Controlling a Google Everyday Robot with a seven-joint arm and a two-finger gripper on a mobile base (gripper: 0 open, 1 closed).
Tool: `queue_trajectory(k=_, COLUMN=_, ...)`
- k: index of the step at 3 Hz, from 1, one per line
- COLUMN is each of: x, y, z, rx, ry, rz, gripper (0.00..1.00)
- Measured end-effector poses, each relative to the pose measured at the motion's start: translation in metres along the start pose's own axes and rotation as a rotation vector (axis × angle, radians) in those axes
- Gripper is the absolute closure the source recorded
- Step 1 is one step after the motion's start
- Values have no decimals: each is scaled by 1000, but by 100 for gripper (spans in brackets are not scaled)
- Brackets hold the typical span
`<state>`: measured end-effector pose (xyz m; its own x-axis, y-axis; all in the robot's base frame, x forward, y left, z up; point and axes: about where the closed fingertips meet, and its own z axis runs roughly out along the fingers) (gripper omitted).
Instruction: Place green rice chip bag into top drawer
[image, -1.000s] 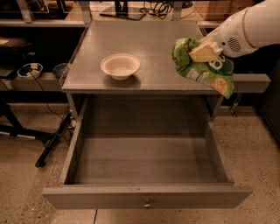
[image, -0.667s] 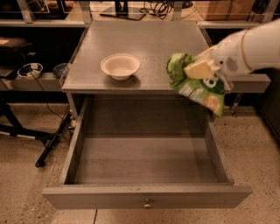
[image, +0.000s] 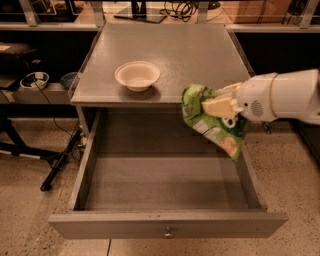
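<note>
I've got the gripper (image: 212, 106) just off the worktop (image: 190, 47) front edge, fingers (image: 220, 106) clamped on the green rice chip bag (image: 215, 134). Bag hangs over the open top drawer (image: 165, 225), R side in view. 1 bowl (image: 137, 75) on worktop.

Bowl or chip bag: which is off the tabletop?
The green rice chip bag, held by the gripper over the right of the top drawer; the bowl sits on top.

White tubular arm (image: 286, 97) with cream end effector (image: 214, 103) at right.
</note>
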<state>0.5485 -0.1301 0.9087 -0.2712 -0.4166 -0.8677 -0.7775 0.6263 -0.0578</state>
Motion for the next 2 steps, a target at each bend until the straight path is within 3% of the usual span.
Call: queue_trajectory(k=2, x=24, y=13, z=19, rx=19, ry=-41, rz=31, gripper=100)
